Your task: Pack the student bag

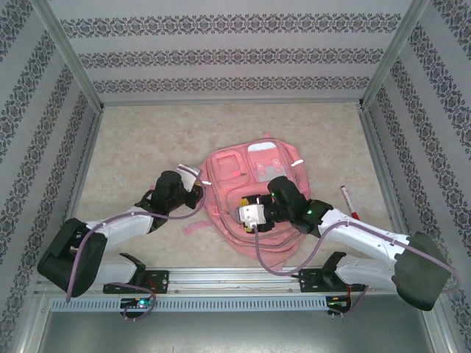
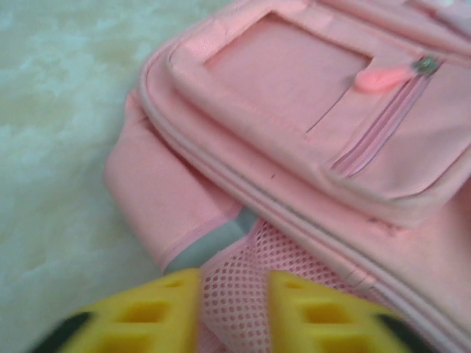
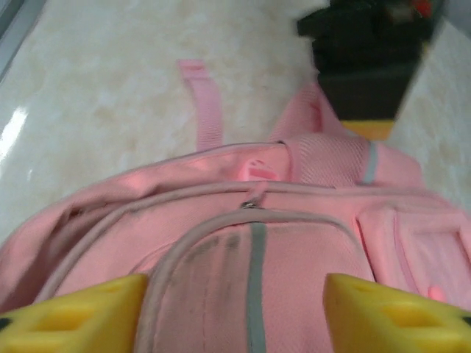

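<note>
— On the table [image 1: 132, 147], between your two arms: what is there?

— One student bag [image 1: 235, 168], pink, lying flat with its pockets up and its straps trailing toward my bases. My left gripper [image 1: 191, 179] sits at its left flank and my right gripper [image 1: 244, 214] is over its middle.

— Jaw state?

— The left gripper [image 2: 234, 294] has its jaws parted, with mesh fabric showing in the gap and nothing pinched. The right gripper [image 3: 234, 294] is spread wide above the bag's panel, holding nothing.

— How do you expect it to handle?

— My judgement is that it is soft, limp cloth, probably light. It lies slack, so I take it to be mostly empty. Lifted from one point, it should sag and fold. It is not fragile, and the woven fabric should not slip between my pads.

— Where would you take hold? Largest option first.

— The front pocket [image 2: 294, 81] is too broad and flat to pinch. The mesh side pocket [image 2: 243, 272] is right at my left fingertips. Its bound edge would do for pinning the bag down, though the mesh may stretch. The shoulder strap [image 3: 207, 103] is narrow webbing, an easy pinch for dragging. Smallest is the zip slider [image 3: 252, 200] ahead of my right jaws. It looks like the way in, but it needs a fine, centred grip while the other arm holds the seam.

— Anything else nearby?

— A slim red-and-white marker [image 1: 349, 200] lies to the right of the bag, apart from it.
</note>
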`<state>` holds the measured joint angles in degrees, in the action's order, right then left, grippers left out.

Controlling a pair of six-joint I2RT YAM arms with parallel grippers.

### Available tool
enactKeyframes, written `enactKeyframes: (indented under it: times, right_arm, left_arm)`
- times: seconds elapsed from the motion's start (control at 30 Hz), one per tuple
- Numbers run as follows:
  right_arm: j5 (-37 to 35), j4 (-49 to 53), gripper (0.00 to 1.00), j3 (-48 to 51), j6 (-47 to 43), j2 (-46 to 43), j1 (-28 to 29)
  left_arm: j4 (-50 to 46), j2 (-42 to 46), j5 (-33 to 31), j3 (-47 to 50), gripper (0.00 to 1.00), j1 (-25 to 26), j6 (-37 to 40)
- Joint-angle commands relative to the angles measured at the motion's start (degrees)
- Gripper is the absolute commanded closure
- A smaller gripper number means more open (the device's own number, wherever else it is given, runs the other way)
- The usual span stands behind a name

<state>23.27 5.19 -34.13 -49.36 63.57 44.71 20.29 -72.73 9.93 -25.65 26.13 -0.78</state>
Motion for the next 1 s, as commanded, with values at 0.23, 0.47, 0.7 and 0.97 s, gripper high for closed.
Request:
enactKeyframes:
  times: [0.23, 0.47, 0.7, 0.97]
  right_arm:
    - [-38.3, 1.7, 0.02, -1.4, 69.3, -16.6, -7.1]
    - [-35.5, 19.9, 0.02, -3.3, 82.4, -19.3, -30.3]
    - [-22.2, 30.6, 0.03, -8.0, 81.8, -11.6, -49.8]
    - [-26.7, 33.1, 0.02, -7.0, 81.5, -11.2, -51.1]
  left_arm:
    - [-19.1, 11.4, 30.0, -8.3, 0.32, 1.6, 26.8]
    - [-24.7, 6.2, 25.8, -12.9, 0.22, 13.8, 36.5]
    - [-24.8, -5.5, 17.2, -18.1, 0.00, 22.6, 38.0]
    - [-24.8, -14.9, 0.2, -25.8, 0.00, 26.2, 28.0]
